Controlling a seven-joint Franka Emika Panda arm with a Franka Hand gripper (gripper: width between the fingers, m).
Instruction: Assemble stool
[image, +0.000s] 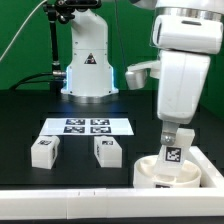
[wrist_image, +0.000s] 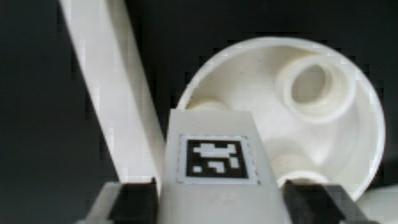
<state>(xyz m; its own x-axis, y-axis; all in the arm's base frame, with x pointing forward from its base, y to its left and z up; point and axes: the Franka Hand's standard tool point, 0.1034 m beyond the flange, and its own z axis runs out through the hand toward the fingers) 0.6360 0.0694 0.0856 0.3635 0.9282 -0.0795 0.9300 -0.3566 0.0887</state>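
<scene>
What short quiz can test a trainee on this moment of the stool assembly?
1. True or false: the hand grips one leg upright at the round seat.
2. How many loose legs rest on the black table? A one, B two, C three.
3. Fill in: the ______ board lies flat beyond them in the exterior view and carries four tags.

Key: 1 true; 2 B; 3 marker board.
</scene>
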